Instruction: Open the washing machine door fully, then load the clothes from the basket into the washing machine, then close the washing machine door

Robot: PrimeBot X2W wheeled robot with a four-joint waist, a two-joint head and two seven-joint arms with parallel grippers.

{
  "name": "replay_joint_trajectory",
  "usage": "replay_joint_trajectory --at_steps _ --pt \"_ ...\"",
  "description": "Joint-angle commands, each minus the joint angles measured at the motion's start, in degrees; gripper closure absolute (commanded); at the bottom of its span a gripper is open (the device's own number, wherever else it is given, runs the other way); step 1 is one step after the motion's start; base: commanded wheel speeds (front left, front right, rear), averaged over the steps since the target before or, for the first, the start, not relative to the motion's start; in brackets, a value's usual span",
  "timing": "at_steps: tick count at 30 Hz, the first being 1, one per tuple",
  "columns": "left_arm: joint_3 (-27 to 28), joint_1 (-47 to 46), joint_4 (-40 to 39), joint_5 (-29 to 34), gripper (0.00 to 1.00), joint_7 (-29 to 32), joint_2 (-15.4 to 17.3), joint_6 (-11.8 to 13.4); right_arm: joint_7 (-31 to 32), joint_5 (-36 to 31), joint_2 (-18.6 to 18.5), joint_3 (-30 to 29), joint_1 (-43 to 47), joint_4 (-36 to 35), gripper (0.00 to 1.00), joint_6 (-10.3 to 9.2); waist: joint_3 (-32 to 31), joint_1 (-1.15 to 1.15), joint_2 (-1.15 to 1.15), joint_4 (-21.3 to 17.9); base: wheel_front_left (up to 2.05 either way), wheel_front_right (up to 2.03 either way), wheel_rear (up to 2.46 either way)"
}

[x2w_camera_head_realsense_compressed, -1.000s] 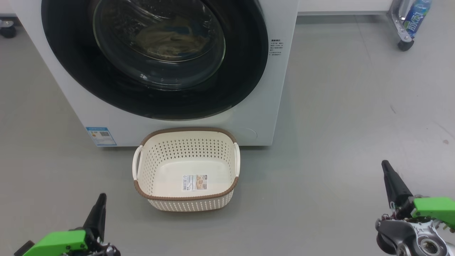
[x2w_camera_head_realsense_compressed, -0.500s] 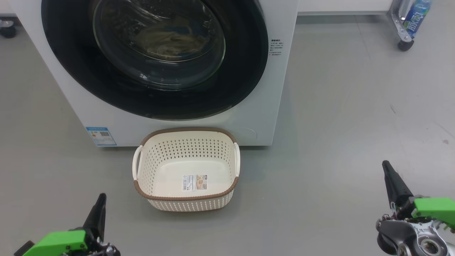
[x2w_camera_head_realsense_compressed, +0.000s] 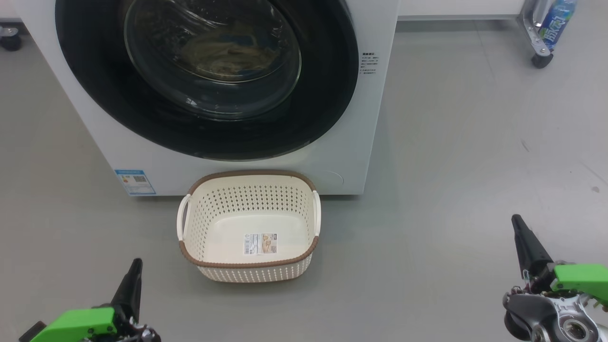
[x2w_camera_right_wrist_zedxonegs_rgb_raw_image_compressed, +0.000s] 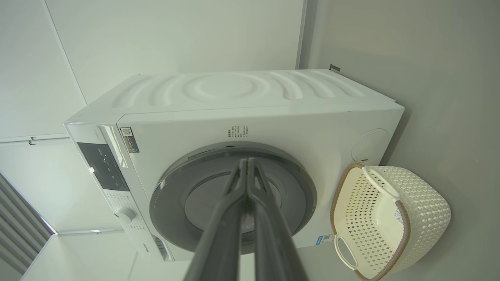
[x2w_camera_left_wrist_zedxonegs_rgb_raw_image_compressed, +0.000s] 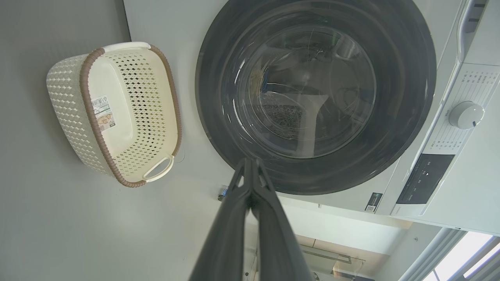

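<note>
Nothing shifts: door [x2w_camera_head_realsense_compressed: 206,61] closed over the clothes [x2w_camera_head_realsense_compressed: 228,52], basket [x2w_camera_head_realsense_compressed: 251,173] empty (left gripper [x2w_camera_head_realsense_compressed: 137,263] and right gripper [x2w_camera_head_realsense_compressed: 517,223] idle, fingers together), so the task looks done

Basket [x2w_camera_head_realsense_compressed: 248,266] before washing machine [x2w_camera_head_realsense_compressed: 365,118], clothes [x2w_camera_head_realsense_compressed: 228,52] inside.

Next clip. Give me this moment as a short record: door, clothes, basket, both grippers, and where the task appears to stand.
door: washing machine door closed on the washing machine
clothes: pale heap of clothes inside the machine, seen through the door glass
basket: basket upright on the floor in front of the machine, holding only a label sticker on its bottom
left gripper: left gripper shut, holding nothing, apart from the basket
right gripper: right gripper shut, holding nothing, apart from the basket
task stage: all three steps look done
</note>
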Motion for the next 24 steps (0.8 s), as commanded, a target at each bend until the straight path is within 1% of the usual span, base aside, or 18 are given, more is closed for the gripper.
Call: replay_joint_trajectory --at_steps 1,24 --pt "2.2 -2.9 -1.6 0.5 1.0 0.3 0.6 0.0 0.7 -0.4 -0.5 0.9 -3.2 -1.8 1.0 -0.16 0.0 0.0 0.0 0.0 0.0 0.0 0.0" --pt "2.4 -2.9 -1.6 0.7 1.0 0.5 0.5 0.0 0.8 -0.6 -0.3 0.7 -3.2 -1.8 1.0 -0.16 0.0 0.0 0.0 0.0 0.0 0.0 0.0"
